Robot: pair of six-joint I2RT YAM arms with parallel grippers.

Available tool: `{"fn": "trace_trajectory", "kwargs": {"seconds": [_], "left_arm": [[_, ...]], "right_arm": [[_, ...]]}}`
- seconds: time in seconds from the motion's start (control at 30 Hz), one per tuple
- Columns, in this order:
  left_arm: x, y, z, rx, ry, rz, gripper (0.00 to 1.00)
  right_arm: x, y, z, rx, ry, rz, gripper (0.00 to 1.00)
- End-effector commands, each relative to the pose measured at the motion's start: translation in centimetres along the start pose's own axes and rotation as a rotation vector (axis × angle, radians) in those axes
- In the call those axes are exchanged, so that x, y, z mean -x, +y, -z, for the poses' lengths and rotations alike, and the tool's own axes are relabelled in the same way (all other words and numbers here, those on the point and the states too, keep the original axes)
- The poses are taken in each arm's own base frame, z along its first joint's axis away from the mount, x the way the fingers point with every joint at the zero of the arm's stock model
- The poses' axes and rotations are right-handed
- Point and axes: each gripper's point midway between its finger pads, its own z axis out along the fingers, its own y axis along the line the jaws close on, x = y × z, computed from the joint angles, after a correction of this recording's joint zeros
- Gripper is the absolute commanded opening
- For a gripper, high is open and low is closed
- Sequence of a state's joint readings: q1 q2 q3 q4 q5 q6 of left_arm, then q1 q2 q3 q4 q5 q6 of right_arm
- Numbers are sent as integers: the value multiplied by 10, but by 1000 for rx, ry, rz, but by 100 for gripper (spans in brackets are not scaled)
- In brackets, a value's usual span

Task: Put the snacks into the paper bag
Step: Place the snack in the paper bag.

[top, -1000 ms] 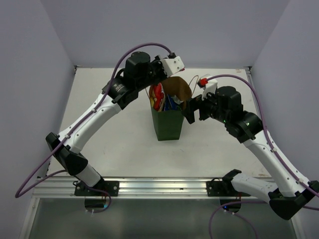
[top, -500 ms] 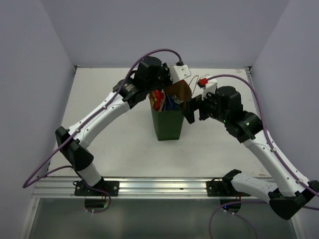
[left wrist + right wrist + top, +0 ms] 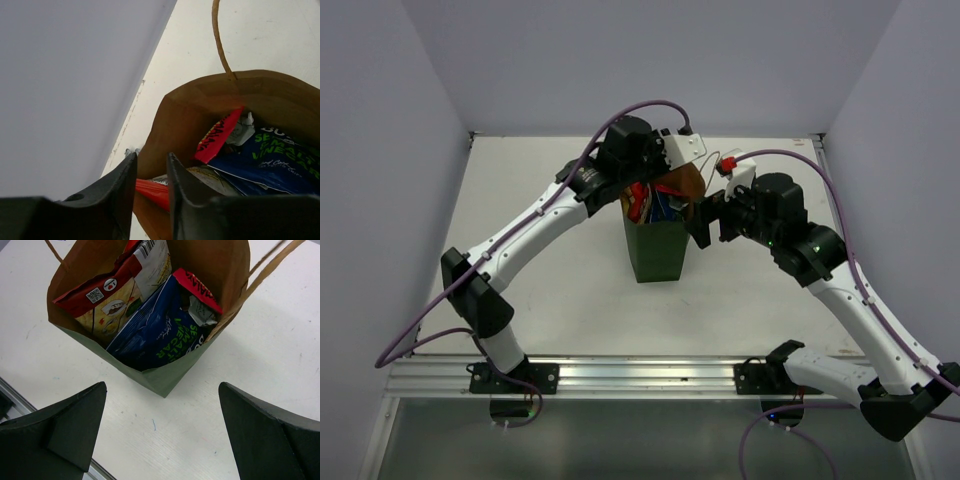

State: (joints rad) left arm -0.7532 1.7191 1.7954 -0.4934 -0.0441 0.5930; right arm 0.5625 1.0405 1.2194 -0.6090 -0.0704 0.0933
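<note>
The dark green paper bag (image 3: 658, 250) stands upright mid-table, its brown inside (image 3: 185, 110) showing. The snacks sit inside it: a white-red-yellow chip bag (image 3: 115, 300), a blue packet (image 3: 155, 330), a red packet (image 3: 197, 287) and a small silver-grey one (image 3: 202, 312). My left gripper (image 3: 150, 167) hangs over the bag's far rim with its jaws a little apart. The chip bag's red edge (image 3: 152, 192) shows in the gap, free of both fingers. My right gripper (image 3: 162, 385) stands wide open beside the bag's right side, holding nothing.
Thin tan loop handles (image 3: 270, 267) stick up from the bag's rim. The white table (image 3: 550, 290) is walled at the back and both sides. An aluminium rail (image 3: 640, 375) runs along the near edge.
The left arm has lowered over the bag's mouth, and its jaws have gone from shut to slightly apart. The right arm has not moved.
</note>
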Motion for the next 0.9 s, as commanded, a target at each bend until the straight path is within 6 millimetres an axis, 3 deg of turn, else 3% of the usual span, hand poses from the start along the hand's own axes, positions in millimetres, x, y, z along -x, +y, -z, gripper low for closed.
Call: {"fn": "trace_trajectory", "kwargs": {"seconds": [0.0,0.23,0.5,0.73,0.87], "left_arm": [[26,22,12,75,-72,8,38],[54,39,33,137,-186,89,61],[79,77,77,327,-342,230,87],[66,120,99,455,-392,426,96],[40,150,109,520,-396,560,100]], "right_arm": [[13,1,3,4,-49,13,99],[11,2,1,9,-44,11,99],[13,2,1,10,-46,10,98],[12,2,1,8,-47,7,99],[11,2,0,11,-44,8,99]]}}
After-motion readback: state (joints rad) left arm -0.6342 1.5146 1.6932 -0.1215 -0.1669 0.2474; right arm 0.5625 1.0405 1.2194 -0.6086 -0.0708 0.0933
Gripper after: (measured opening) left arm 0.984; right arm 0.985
